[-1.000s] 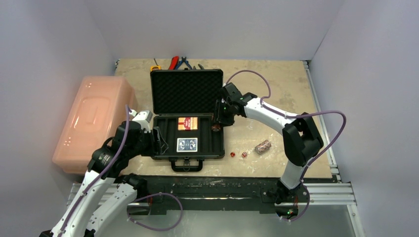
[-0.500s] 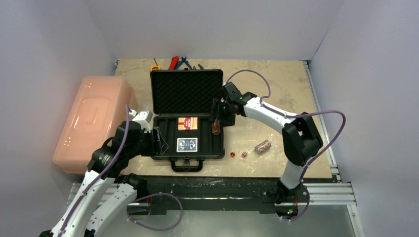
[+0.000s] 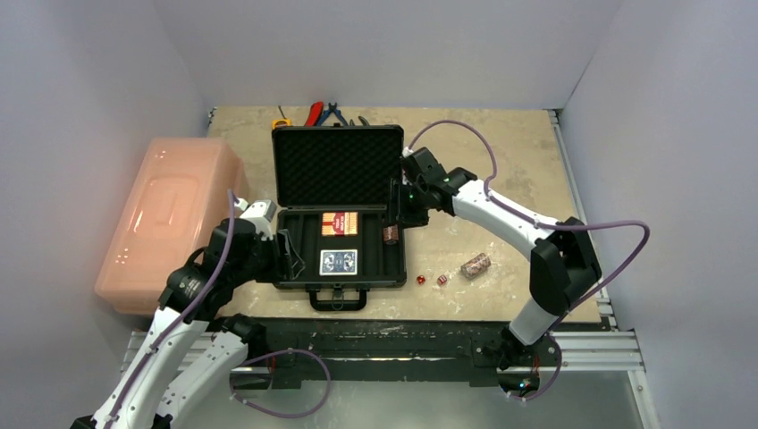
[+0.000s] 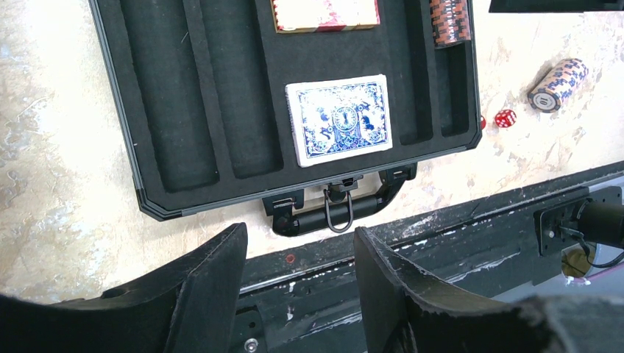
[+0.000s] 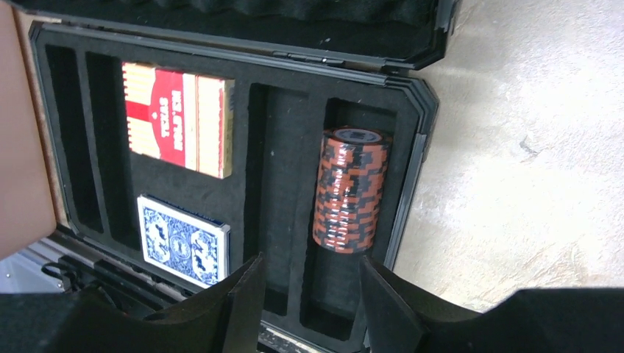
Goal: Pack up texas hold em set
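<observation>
- Texas hold em set, top view: the black case (image 3: pixel 337 170) stands open mid-table, lid upright, handle (image 3: pixel 338 298) toward the arms. A red deck (image 3: pixel 340 223) and a blue deck (image 3: pixel 339 262) lie in the middle of its foam tray. 1 chip roll (image 3: pixel 391 235) lies in the rightmost slot.
- A 2nd chip roll (image 3: pixel 475 264) and 2 red dice (image 3: pixel 420 280) lie on the table (image 3: pixel 501 161) just right of the case. The left gripper (image 3: pixel 288 255) sits at the case's left edge, and the right gripper (image 3: pixel 393 213) is over the tray's far right corner. A pink bin (image 3: pixel 165 219) stands at the left, with pliers (image 3: pixel 326 113) and a tape measure (image 3: pixel 281 122) behind the lid.
- Left wrist view: the left gripper's fingers are spread apart with nothing between them. Beyond them are the handle, the blue deck and the dice.
- Right wrist view: the right gripper's fingers are spread and empty. The orange-and-black chip roll lies in its slot just beyond the tips, clear of both.
</observation>
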Controlling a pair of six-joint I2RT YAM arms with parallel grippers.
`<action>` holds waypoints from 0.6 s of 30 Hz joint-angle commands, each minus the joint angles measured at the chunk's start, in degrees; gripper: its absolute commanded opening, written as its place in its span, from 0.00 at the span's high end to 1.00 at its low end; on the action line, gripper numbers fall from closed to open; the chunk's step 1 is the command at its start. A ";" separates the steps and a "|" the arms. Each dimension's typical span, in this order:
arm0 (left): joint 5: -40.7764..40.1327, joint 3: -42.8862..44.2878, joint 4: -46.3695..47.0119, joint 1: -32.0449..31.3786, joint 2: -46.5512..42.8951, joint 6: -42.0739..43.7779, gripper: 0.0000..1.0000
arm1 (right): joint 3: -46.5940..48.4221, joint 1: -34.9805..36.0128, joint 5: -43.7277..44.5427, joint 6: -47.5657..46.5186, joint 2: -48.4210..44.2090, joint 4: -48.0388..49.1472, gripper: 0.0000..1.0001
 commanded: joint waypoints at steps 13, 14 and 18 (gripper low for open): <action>1.20 -0.18 2.67 -0.20 0.87 1.13 0.45 | -0.38 5.25 -2.36 -4.34 1.18 -2.77 0.61; 1.21 -0.11 2.65 -0.21 0.89 1.13 0.45 | -0.30 5.30 -2.52 -4.34 1.75 -2.97 0.62; 1.32 -0.14 2.55 -0.21 1.18 1.13 0.45 | 0.22 5.41 -2.82 -4.52 3.69 -4.02 0.65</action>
